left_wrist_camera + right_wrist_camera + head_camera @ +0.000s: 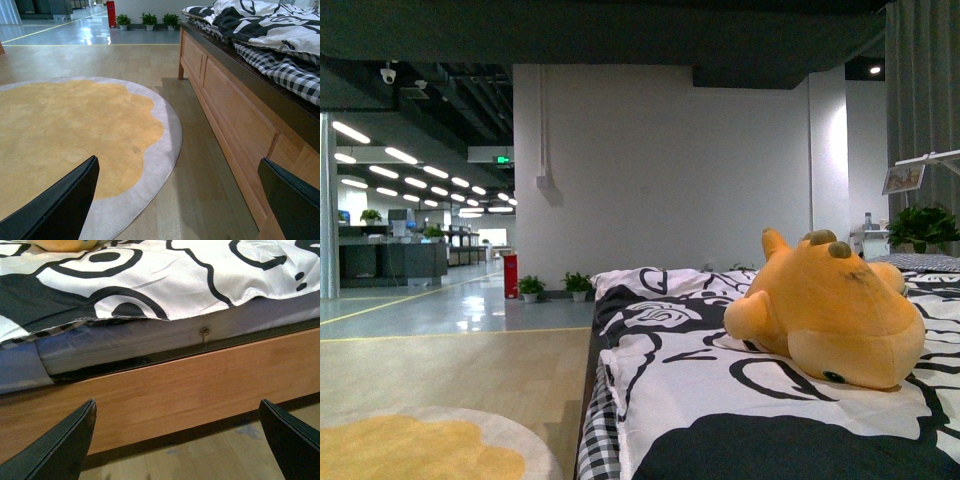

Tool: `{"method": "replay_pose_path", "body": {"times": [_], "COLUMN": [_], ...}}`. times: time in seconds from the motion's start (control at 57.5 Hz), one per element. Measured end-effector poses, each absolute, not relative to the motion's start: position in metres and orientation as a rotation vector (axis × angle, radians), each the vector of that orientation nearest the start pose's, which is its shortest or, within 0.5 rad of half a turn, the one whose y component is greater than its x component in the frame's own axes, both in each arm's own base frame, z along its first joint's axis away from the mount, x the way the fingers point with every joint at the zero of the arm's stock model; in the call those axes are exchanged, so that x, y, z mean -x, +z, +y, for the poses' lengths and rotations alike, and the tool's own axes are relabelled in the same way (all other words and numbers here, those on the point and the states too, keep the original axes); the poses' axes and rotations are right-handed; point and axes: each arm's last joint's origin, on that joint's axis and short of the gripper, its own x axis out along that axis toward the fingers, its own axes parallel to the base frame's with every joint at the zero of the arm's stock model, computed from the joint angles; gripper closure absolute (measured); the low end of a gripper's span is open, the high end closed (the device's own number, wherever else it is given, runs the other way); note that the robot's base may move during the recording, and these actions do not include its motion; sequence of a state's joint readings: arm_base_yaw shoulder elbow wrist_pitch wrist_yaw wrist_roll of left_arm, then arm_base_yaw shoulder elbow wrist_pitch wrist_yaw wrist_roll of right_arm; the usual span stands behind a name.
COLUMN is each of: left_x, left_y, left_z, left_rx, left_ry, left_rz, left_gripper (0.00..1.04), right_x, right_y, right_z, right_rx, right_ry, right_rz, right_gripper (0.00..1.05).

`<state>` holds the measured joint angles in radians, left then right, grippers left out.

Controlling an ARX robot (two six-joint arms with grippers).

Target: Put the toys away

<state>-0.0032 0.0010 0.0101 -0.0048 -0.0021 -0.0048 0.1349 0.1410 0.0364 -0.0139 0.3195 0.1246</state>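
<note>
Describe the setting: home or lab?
Probably a mock bedroom inside an office hall: wooden bed with plush toy on its bedding, round rug, and desks under strip lights beyond.

Large open hall. White wall (670, 170) dead ahead, grey curtain (923, 90) at far right. Pale wood floor (450, 370) up close. Past a yellow line (440, 333), glossy grey floor (420, 300) runs back to office desks (390, 258) under rows of strip lights (400, 155). Green exit sign (502, 159) overhead. Small potted plants (531, 288) and a red upright object (510, 275) at the wall's foot. Wooden bed frame (235, 120) on the right, checked sheet (287, 72) under a black-and-white quilt (700, 390). Round yellow rug (75, 130), grey-bordered, near the bed, not touching.
</note>
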Motion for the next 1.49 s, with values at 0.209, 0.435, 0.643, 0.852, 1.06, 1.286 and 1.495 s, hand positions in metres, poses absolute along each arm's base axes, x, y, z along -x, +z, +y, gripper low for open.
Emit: {"method": "replay_pose_path", "body": {"times": [0.209,0.435,0.643,0.852,1.06,1.286,1.495], "left_x": [-0.097,-0.097,-0.097,-0.097,-0.097,-0.097,-0.097], "left_y": [0.166,0.166,0.166,0.166,0.166,0.166,0.166], "left_z": [0.000,0.000,0.000,0.000,0.000,0.000,0.000], "left_rx": [0.005,0.005,0.005,0.004,0.005,0.005,0.005], "left_ry": [-0.001,-0.001,-0.001,-0.001,-0.001,-0.001,-0.001], "left_rz": [-0.004,-0.004,-0.004,-0.004,-0.004,-0.004,-0.004], "left_gripper": [0.06,0.06,0.06,0.06,0.06,0.06,0.06], "right_x": [-0.124,-0.166,-0.212,-0.247,-0.280,-0.322,-0.365], "right_y": [0.194,0.222,0.234,0.250,0.270,0.271,0.284], "right_z": [0.019,0.042,0.063,0.082,0.106,0.121,0.123], "right_rx": [-0.132,-0.133,-0.124,-0.110,-0.044,0.106,0.240], "right_ry": [-0.128,-0.068,-0.056,-0.051,-0.059,-0.121,-0.221], "right_rz": [0.009,-0.085,-0.123,-0.157,-0.262,-0.311,-0.299], "right_gripper": [0.07,0.07,0.07,0.07,0.07,0.07,0.07]}}
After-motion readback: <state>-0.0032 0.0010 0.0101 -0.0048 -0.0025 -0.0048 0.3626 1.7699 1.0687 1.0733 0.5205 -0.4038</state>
